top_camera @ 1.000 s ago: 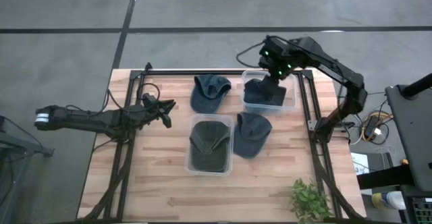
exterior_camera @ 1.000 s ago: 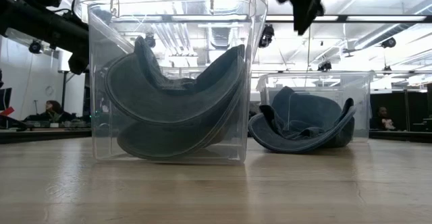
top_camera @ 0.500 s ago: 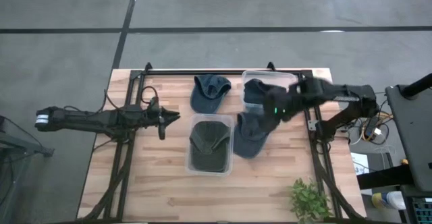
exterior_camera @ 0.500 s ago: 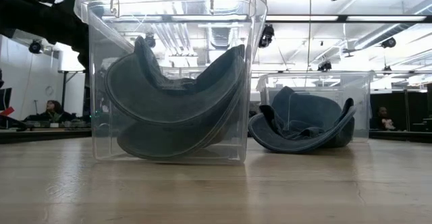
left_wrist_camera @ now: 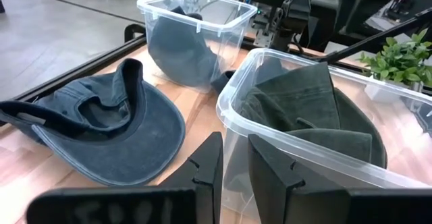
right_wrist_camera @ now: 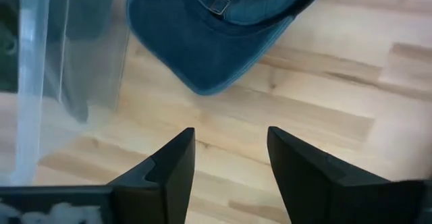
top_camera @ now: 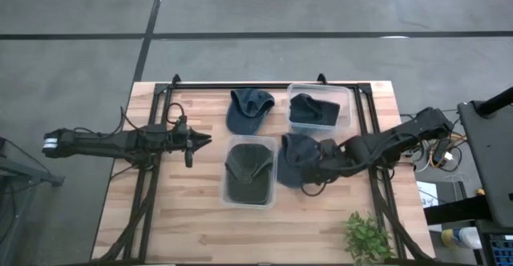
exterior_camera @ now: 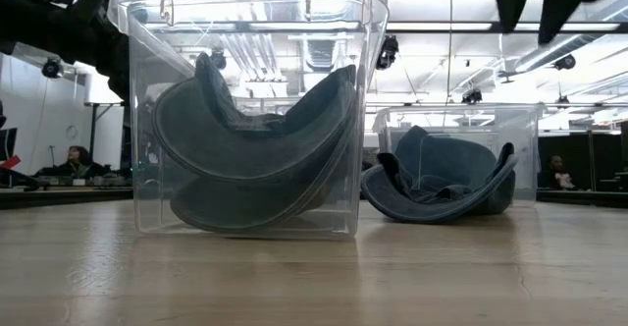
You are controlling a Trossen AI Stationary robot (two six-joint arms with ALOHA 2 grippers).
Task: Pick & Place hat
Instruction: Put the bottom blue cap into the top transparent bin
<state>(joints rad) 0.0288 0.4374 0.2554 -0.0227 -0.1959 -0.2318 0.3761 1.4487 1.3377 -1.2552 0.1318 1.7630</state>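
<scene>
With its fingers spread and empty, the right gripper (top_camera: 309, 178) hangs well above the side of the loose blue denim cap (top_camera: 298, 158) lying between the two clear plastic bins (top_camera: 249, 202), and may snag only its brim.

2 dark arms (top_camera: 112, 142), black cables, wedge-shaped jaws (matte)
</scene>
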